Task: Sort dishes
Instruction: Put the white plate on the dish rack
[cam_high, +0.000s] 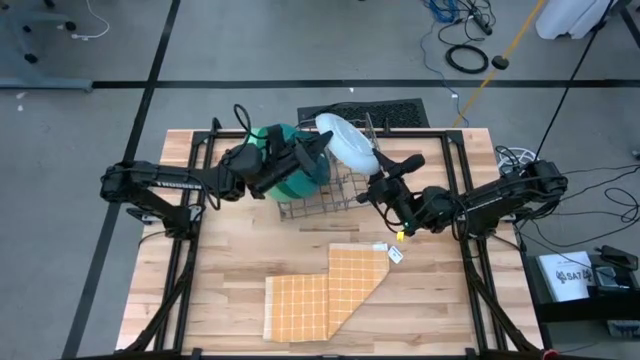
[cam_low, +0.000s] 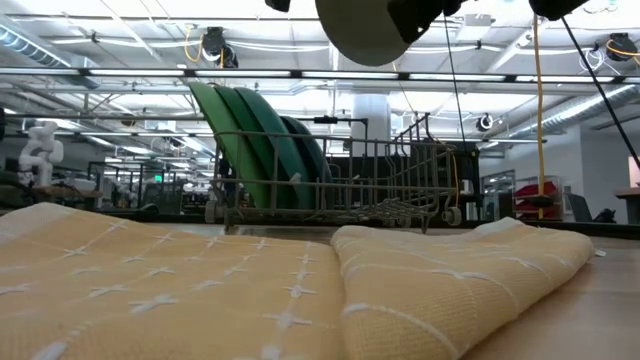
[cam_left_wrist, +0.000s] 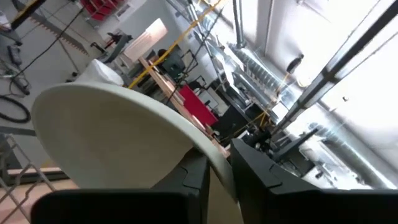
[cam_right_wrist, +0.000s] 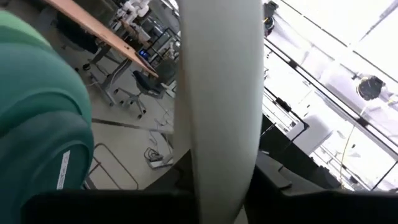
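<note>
Left tool (cam_high: 322, 148) pinches one rim of the pale plate (cam_high: 345, 140), and the right tool (cam_high: 372, 188) straddles the opposite rim, so it hangs edge-up above the wire rack (cam_high: 330, 195) near the bench's far edge, likely mid-handover. The green plates (cam_high: 290, 170) fill the rack's left slots; the right slots look free. The checked cloth (cam_high: 325, 295) lies well apart, toward the near edge.

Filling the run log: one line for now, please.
pale plate: aloft over wire rack | left hand: gripping its rim | right hand: at opposite rim | green plates: standing in rack
</note>
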